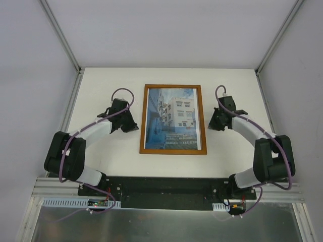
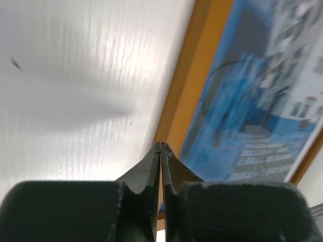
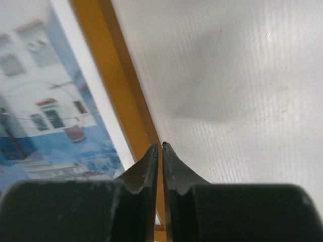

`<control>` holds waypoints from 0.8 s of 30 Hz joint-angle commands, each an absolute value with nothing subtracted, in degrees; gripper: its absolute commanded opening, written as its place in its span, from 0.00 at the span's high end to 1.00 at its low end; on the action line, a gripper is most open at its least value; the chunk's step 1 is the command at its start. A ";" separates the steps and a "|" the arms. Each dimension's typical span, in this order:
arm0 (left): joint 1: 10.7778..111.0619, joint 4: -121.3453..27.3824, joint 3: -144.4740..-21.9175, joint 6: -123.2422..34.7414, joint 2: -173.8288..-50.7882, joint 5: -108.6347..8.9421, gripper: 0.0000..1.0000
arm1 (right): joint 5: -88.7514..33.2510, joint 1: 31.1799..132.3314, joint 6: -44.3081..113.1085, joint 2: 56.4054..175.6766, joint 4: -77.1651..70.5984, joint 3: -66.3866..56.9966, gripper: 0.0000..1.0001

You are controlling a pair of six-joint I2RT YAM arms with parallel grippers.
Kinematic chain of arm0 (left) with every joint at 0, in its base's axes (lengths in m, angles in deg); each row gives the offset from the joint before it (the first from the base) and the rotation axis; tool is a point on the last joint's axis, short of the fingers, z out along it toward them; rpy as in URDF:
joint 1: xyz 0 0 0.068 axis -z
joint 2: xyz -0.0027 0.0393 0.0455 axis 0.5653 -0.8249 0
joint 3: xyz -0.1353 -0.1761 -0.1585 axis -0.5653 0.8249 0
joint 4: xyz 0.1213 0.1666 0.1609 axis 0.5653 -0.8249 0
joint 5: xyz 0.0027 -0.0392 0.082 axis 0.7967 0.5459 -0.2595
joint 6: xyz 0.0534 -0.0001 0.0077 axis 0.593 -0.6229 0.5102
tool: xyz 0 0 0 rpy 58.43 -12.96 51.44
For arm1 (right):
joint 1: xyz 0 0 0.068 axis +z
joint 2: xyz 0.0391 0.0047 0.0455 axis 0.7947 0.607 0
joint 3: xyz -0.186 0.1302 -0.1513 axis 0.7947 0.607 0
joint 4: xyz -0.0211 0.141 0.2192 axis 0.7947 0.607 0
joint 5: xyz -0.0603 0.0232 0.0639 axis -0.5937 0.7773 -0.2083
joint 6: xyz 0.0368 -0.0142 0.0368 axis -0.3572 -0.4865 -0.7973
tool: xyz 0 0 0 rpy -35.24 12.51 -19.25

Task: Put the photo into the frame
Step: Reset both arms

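Top external shows the photo (image 1: 174, 118) inside the frame (image 1: 143, 121) (task seemingly complete); left gripper (image 2: 160, 146) and right gripper (image 3: 158, 146) pressed together, empty.

No writing, label, brand or number can be read in any view. The photo (image 1: 173, 118) in the frame (image 1: 173, 152) shows white buildings and blue steps, with no legible sign.
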State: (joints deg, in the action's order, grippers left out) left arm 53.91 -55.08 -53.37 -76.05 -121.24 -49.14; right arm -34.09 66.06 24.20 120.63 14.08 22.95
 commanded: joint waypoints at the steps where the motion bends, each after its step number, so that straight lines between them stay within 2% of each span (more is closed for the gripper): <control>1: 51.91 -61.11 -61.73 -70.47 -113.82 -49.15 0.92 | -37.04 64.06 27.41 111.09 18.62 15.66 0.85; 3: 52.00 -63.84 -63.32 -69.41 -109.79 -48.44 0.66 | -37.85 64.14 28.29 106.18 19.06 15.13 0.68; 6: 52.09 -66.04 -63.32 -66.96 -103.11 -46.60 0.12 | -37.68 64.14 28.91 99.40 18.27 16.27 0.40; 7: 52.09 -67.53 -63.23 -66.08 -100.73 -46.51 0.01 | -37.76 64.06 29.26 97.03 18.27 16.88 0.34; 9: 52.09 -69.99 -63.06 -64.41 -96.77 -46.77 0.01 | -37.59 64.14 29.79 92.82 18.10 18.37 0.22; 14: 52.09 -72.99 -60.69 -63.08 -88.16 -48.44 0.01 | -36.01 64.14 29.26 82.53 15.82 24.69 0.01; 15: 52.09 -73.08 -59.90 -63.43 -86.49 -49.22 0.01 | -36.01 64.14 29.17 80.33 15.46 26.54 0.04; 24: 52.09 -73.61 -55.59 -62.73 -78.57 -57.40 0.01 | -41.36 64.14 28.91 68.54 15.54 34.20 0.04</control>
